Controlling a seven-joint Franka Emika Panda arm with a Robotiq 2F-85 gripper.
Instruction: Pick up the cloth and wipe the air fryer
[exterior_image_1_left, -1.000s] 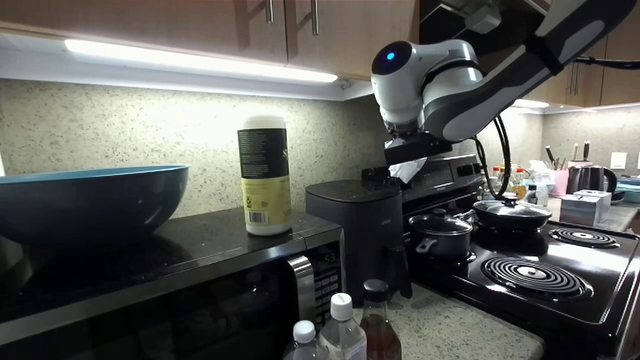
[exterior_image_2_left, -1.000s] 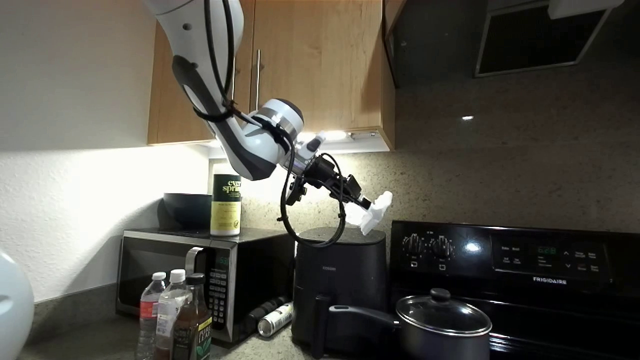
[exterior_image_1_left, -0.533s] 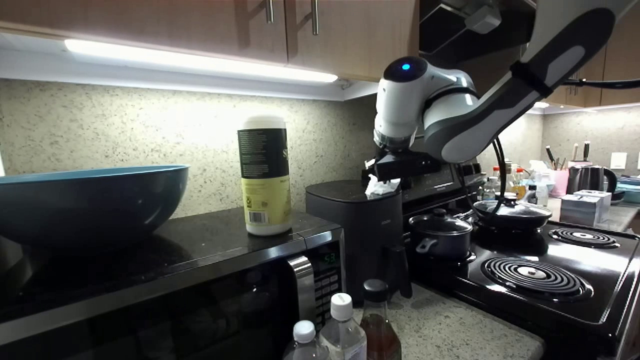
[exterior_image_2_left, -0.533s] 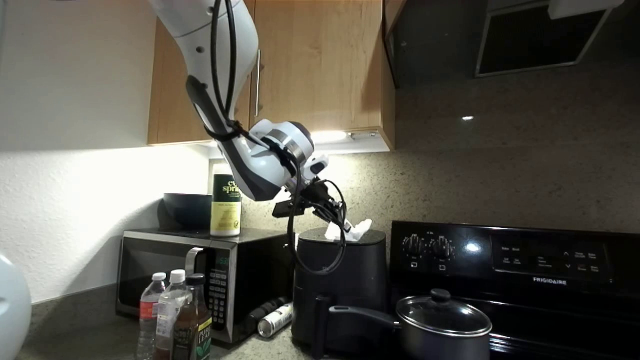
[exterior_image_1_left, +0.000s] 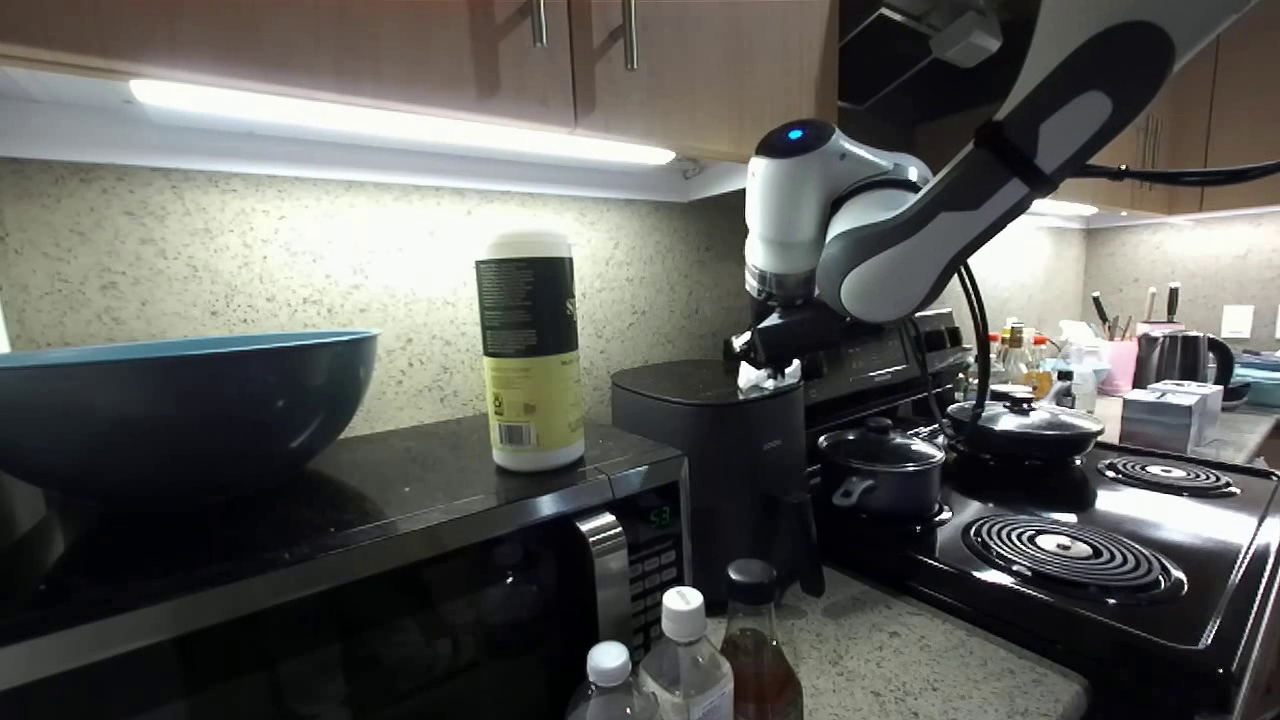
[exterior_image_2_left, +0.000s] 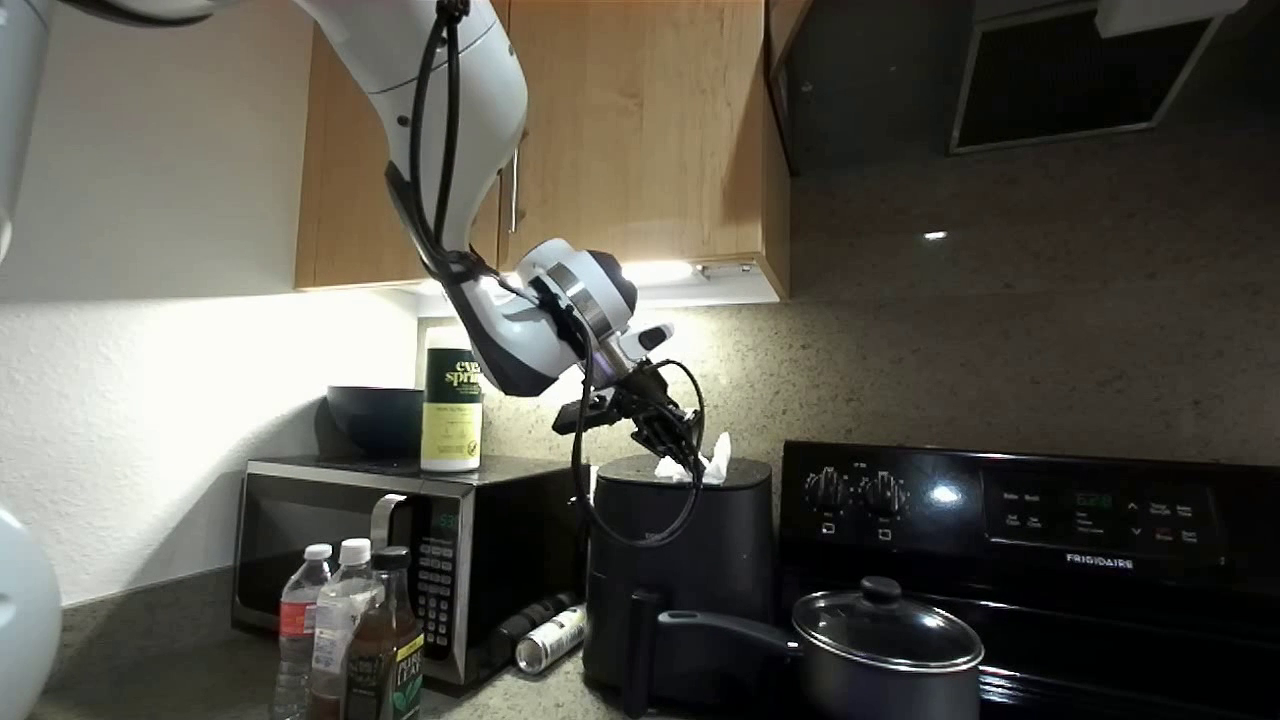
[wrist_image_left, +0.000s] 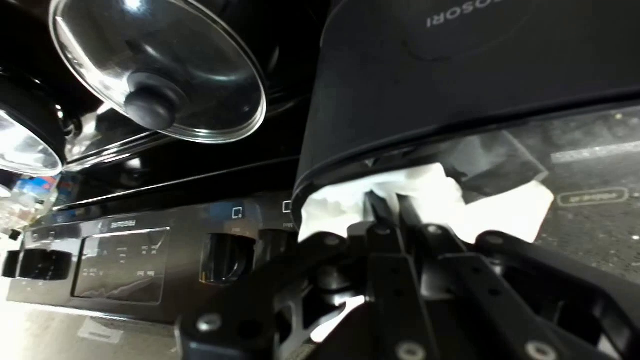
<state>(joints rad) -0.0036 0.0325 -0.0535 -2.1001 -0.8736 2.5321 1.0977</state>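
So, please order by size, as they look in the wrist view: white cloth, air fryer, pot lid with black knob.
1. Air fryer, running out of frame
2. Pot lid, slightly cropped
3. White cloth, partly covered by the gripper

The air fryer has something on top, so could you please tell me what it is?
A white cloth, pinched in the gripper, rests on top of the air fryer. Whatever lies directly beneath the cloth is covered and cannot be seen.

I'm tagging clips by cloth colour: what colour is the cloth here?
The cloth is white; it shows best in the wrist view.
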